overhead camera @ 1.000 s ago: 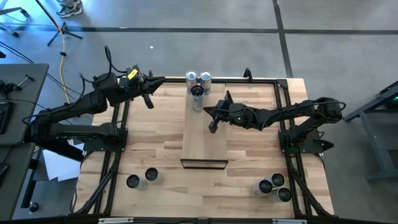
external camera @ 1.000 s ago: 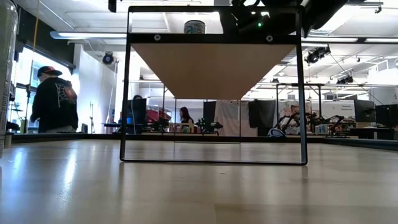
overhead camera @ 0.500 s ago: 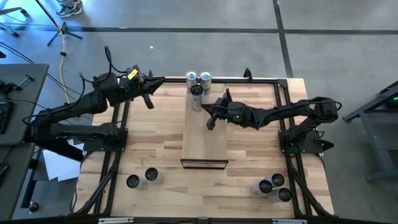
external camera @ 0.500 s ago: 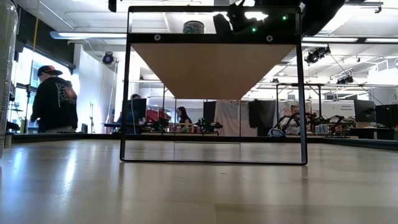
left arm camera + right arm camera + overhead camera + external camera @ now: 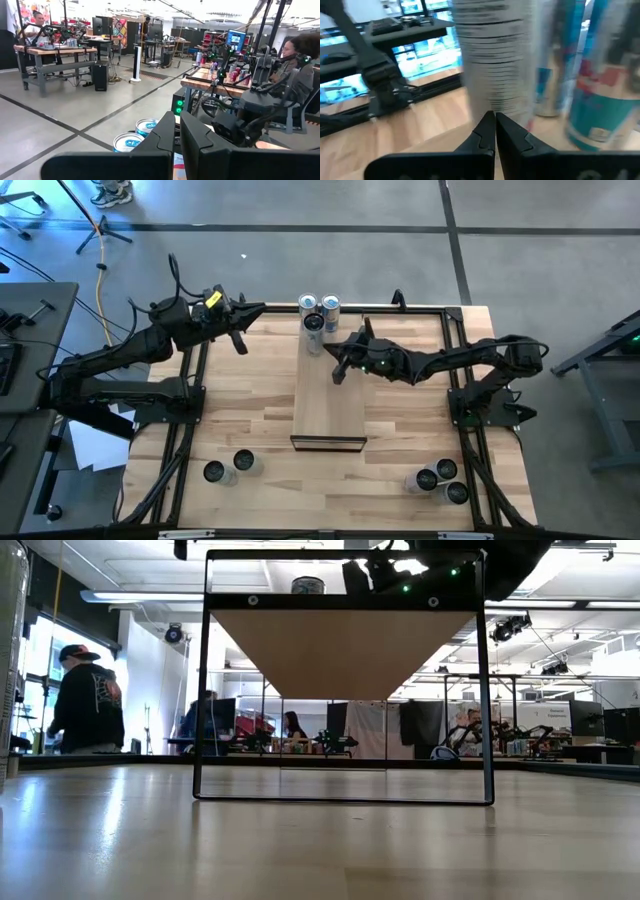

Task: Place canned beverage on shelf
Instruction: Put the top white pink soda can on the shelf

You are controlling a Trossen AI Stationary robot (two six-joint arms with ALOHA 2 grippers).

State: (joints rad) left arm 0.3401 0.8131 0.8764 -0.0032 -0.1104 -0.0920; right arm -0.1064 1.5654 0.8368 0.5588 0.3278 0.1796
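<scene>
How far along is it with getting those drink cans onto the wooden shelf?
Three cans stand at the shelf's far end. The right gripper, jaws shut and empty, hangs beside them; the left gripper waits aside. Five cans remain on the table's near corners.

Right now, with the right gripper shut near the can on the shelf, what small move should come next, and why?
Probably move the right gripper further in to nudge the can. It is shut and empty, and the can already stands on the shelf.
</scene>
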